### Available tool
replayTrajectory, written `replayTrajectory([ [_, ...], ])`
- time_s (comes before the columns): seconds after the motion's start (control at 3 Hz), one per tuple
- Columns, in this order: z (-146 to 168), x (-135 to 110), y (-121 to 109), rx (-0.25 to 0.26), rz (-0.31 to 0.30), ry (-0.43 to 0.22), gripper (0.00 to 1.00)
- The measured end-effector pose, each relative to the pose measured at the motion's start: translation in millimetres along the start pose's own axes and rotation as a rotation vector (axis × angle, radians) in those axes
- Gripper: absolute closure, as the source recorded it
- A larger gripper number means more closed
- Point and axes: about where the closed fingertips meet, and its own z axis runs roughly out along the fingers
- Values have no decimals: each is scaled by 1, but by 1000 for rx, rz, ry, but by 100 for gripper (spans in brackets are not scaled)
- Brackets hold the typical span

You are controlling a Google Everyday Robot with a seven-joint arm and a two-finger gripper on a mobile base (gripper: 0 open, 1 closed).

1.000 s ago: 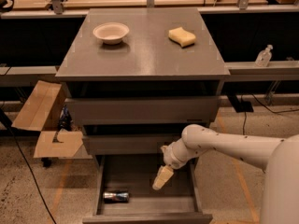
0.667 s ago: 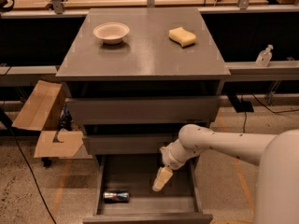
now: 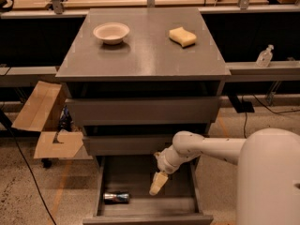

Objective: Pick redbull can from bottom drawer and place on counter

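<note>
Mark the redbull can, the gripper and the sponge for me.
redbull can [image 3: 116, 198]: camera view, middle of its side.
gripper [image 3: 157, 185]: camera view, its tip, inside the bottom drawer [image 3: 131, 175], right of the can.
sponge [image 3: 182, 36]: camera view, its top face.

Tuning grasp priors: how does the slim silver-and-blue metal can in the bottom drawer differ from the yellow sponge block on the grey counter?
The slim silver-and-blue metal can is shiny and round; the yellow sponge block is matte and blocky. The can lies on its side on the grey bottom drawer floor; the sponge rests flat on the grey counter. Shared: small, similar length. The gripper hangs over the drawer, apart from the can, touching neither.
</note>
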Motion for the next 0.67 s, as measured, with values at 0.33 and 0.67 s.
replayTrajectory([
  [0.33, 38, 5, -10, 4, -37, -18, 0],
  [0.67, 70, 11, -20, 35, -51, -44, 0],
])
